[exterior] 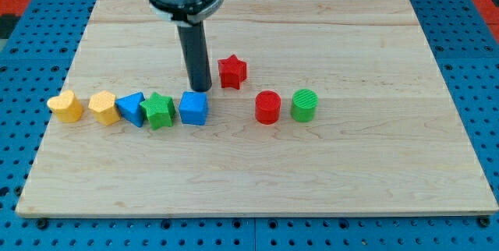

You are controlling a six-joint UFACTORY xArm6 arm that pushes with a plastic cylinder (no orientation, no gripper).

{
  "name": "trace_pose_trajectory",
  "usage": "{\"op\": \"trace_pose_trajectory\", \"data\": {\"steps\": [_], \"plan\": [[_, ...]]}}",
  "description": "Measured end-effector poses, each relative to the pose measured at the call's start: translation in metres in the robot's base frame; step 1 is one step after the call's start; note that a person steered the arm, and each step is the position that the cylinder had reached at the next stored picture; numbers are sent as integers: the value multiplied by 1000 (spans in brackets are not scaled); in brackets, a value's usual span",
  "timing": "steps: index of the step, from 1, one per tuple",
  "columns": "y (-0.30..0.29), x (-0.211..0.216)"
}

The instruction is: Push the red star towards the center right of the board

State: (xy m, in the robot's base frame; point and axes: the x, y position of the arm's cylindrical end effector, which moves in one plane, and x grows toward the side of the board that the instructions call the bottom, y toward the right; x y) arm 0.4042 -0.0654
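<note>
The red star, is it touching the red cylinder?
No, the red star sits apart from the red cylinder, with bare board between them; my tip is just to the star's left in the view.

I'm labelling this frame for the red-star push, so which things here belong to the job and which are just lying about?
Belongs to the job:
red star
my tip, just to the view's left of the star
board

Just lying about:
red cylinder
green cylinder
blue cube
green star
blue block
two yellow blocks

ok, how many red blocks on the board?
2. The red star sits just right of my tip; the red cylinder stands lower right, beside the green cylinder. None looks hidden.
</note>
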Motion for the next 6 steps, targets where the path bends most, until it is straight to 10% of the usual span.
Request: {"op": "trace_pose_trajectory", "data": {"steps": [3, 6], "plan": [[206, -7], [66, 34]]}}
